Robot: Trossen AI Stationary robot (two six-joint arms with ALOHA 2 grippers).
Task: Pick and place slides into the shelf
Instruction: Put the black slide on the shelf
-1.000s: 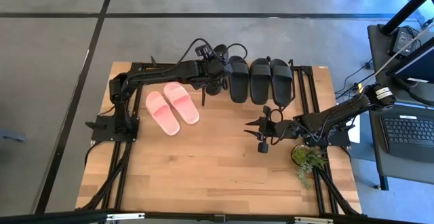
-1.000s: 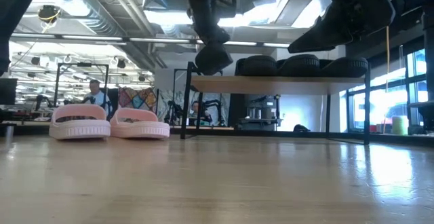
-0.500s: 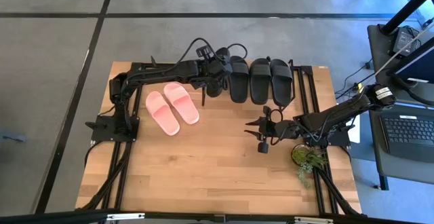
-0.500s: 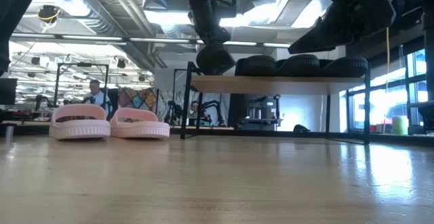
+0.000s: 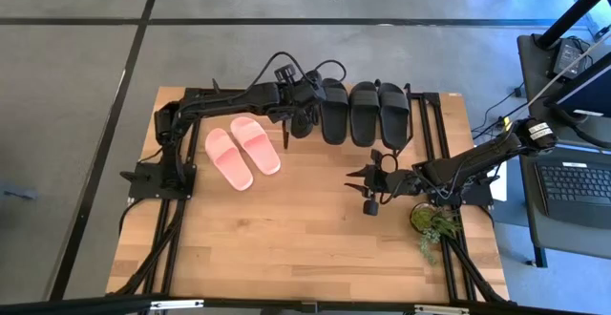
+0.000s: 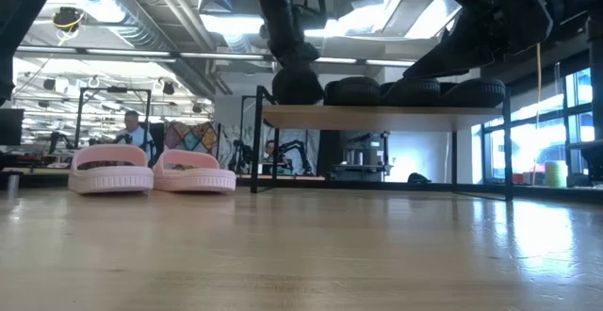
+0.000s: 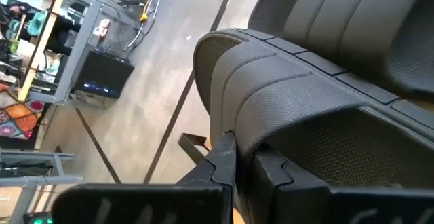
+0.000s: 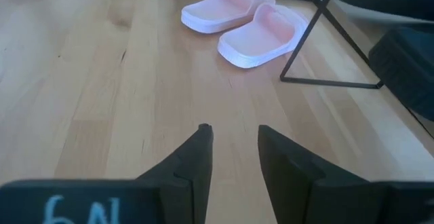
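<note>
Wooden table [image 5: 315, 239] holds pink slides [image 5: 242, 151]; left gripper [image 7: 243, 157] pinches a black slide [image 7: 298, 102] over the shelf [image 6: 382, 117].

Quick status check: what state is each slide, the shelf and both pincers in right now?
Left pincer: shut on the fourth black slide, at the shelf's left end.
Three black slides: lying side by side on top of the shelf.
Pink slides: flat on the table, side by side, not yet shelved.
Shelf: upright, top board nearly full.
Right pincer: open, empty, above the table.
</note>
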